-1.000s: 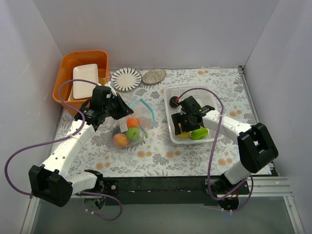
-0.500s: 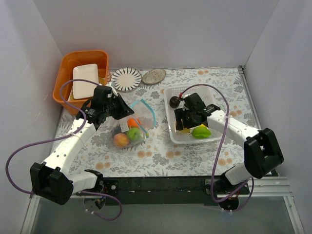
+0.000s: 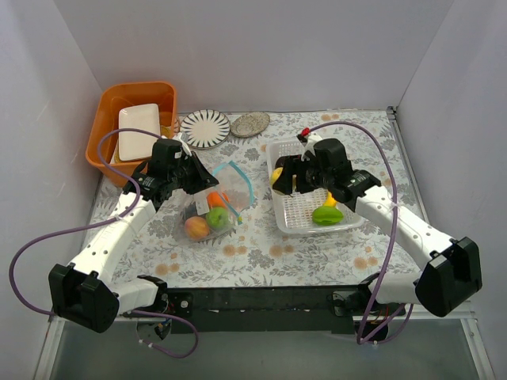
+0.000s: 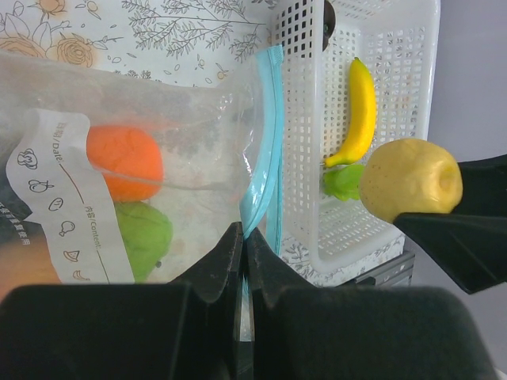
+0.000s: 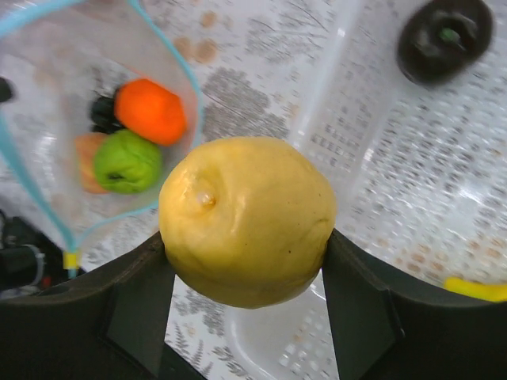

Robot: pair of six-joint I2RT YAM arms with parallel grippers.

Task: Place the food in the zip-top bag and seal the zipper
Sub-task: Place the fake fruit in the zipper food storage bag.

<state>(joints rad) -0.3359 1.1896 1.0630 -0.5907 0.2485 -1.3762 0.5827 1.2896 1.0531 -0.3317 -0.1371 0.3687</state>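
The clear zip-top bag (image 3: 207, 207) lies left of centre and holds an orange (image 3: 217, 198), a green apple (image 3: 216, 218) and a peach (image 3: 196, 228). My left gripper (image 3: 194, 179) is shut on the bag's mouth edge and holds the light blue zipper (image 4: 265, 150) up, so the mouth stands open. My right gripper (image 3: 287, 176) is shut on a yellow pear (image 5: 247, 222) and holds it above the left rim of the white lattice basket (image 3: 348, 226). A banana (image 4: 360, 111), a green star fruit and a dark plum (image 5: 444, 38) lie in the basket.
An orange bin (image 3: 107, 107) with a white tray inside stands at the back left. A striped plate (image 3: 205, 128) and a small patterned dish (image 3: 250, 123) sit behind the bag. White walls close in the table on three sides.
My right gripper has lifted the pear out of the basket and moved it back and left, over the basket's left rim. My left gripper still holds the bag's mouth.
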